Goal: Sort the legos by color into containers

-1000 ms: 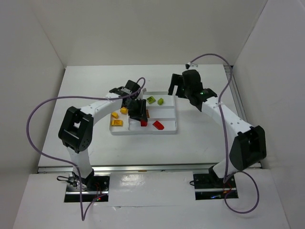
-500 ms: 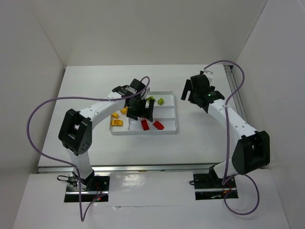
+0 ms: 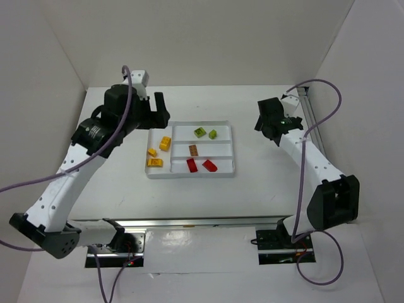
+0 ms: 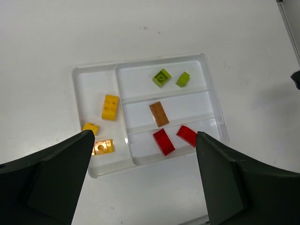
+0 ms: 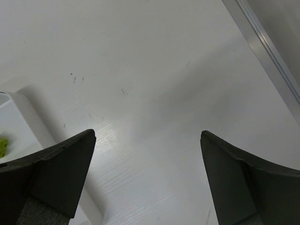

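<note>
The containers are sections of one translucent white tray (image 3: 232, 151) (image 4: 136, 84) at the table's middle. Three yellow-orange legos (image 4: 110, 107) lie in its tall left section. Two lime green legos (image 4: 161, 77) share the top narrow section, one brownish orange lego (image 4: 159, 113) lies in the middle one, and two red legos (image 4: 163, 141) lie in the bottom one. My left gripper (image 3: 153, 112) (image 4: 144, 135) hangs high above the tray, open and empty. My right gripper (image 3: 265, 121) (image 5: 147, 133) is open over bare table right of the tray, whose corner (image 5: 28, 117) shows at the left.
A metal rail (image 3: 312, 120) (image 5: 267, 51) runs along the table's right edge, close to the right arm. White enclosure walls stand at the left, back and right. Purple cables loop off both arms.
The left gripper opened over the bottom section, leaving a red lego there, then rose and drew back to the far left. The right arm withdrew to the right, away from the tray.
</note>
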Robot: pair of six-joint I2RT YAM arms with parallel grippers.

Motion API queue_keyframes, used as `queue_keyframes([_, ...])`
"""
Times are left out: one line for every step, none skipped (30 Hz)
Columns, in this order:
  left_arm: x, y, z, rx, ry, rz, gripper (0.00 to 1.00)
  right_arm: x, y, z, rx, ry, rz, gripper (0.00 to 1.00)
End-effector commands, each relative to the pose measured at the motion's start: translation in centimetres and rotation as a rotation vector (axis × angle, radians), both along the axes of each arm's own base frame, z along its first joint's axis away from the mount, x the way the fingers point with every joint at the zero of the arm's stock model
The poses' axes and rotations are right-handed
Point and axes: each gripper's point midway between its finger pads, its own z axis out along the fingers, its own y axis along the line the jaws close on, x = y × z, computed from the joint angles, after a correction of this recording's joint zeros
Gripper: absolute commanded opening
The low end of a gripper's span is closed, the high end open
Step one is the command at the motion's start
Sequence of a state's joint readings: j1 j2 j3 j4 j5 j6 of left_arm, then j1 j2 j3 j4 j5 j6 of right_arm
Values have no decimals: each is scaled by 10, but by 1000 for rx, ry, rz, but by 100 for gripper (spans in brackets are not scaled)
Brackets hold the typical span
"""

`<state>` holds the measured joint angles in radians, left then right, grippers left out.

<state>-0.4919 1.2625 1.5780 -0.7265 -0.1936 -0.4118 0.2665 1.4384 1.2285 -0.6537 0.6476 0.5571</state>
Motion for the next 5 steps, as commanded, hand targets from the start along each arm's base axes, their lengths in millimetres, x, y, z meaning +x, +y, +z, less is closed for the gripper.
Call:
queue_keyframes([4, 16, 5, 59, -48, 50, 100, -14, -8, 13, 29, -66, -34, 100])
queue_keyframes([2, 18, 2, 69, -47, 46, 100, -13, -6, 21, 41, -109, -13, 100])
queue_keyframes([2, 22, 7, 69, -67, 67, 100, -15, -7, 19, 52, -103, -11, 100])
queue_keyframes([2, 22, 3, 74, -58, 67, 100, -15, -10, 18, 61, -101, -17, 100])
queue_keyframes([-2, 26, 6, 72, -70, 76, 100, -15, -11, 18, 54, -96, -11, 100])
